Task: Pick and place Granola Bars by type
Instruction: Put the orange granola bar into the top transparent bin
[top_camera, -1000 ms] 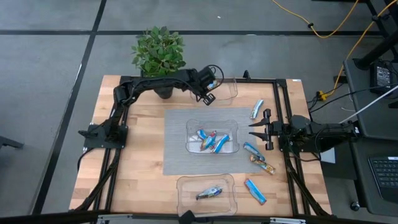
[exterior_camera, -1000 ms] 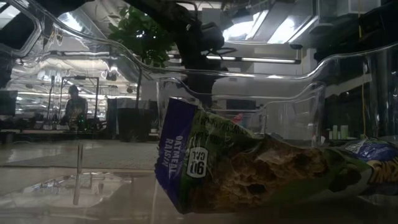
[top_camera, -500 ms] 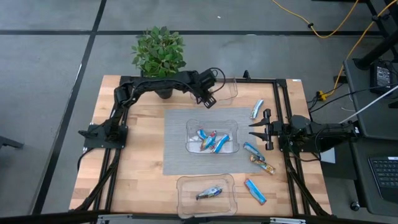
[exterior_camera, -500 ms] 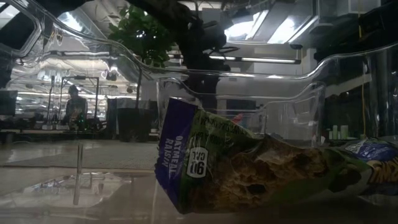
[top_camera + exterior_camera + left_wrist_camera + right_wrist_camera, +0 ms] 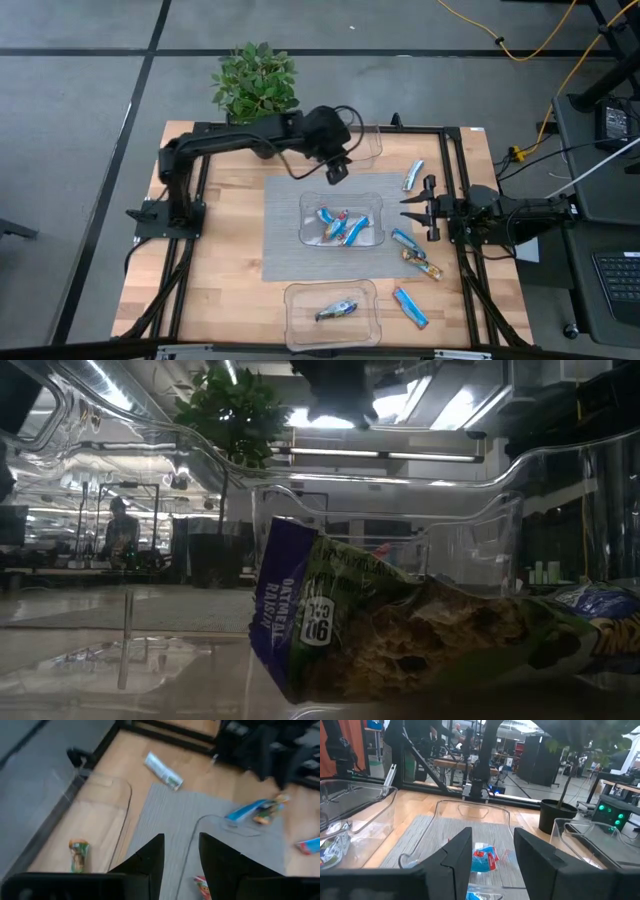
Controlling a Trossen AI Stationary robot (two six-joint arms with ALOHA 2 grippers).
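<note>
Three clear bins stand in a row from far to near. The middle bin [image 5: 342, 220] holds several blue granola bars [image 5: 482, 857]. In the far bin [image 5: 95, 820] lies one brown-orange bar [image 5: 77, 855], and the near bin [image 5: 332, 310] holds one bar [image 5: 400, 630]. A silvery bar [image 5: 412, 175], two blue bars [image 5: 405, 241] and a brown-orange one [image 5: 424, 264] lie on the wood to the right. My left gripper [image 5: 181, 855] hangs open and empty above the middle bin's far rim [image 5: 337, 170]. My right gripper [image 5: 412, 208] waits open to the right of the middle bin.
A grey mat [image 5: 285, 230] lies under the middle bin. A potted plant [image 5: 255, 85] stands at the table's far edge, just left of the far bin. A black frame [image 5: 455, 150] rails the table. Bare wood shows on the left side [image 5: 225, 250].
My left gripper has come away from the far bin toward the table's near edge and now hangs over the middle bin's far rim; its arm has swung with it. In the low view it stands higher than before. The right arm and the bars have kept still.
</note>
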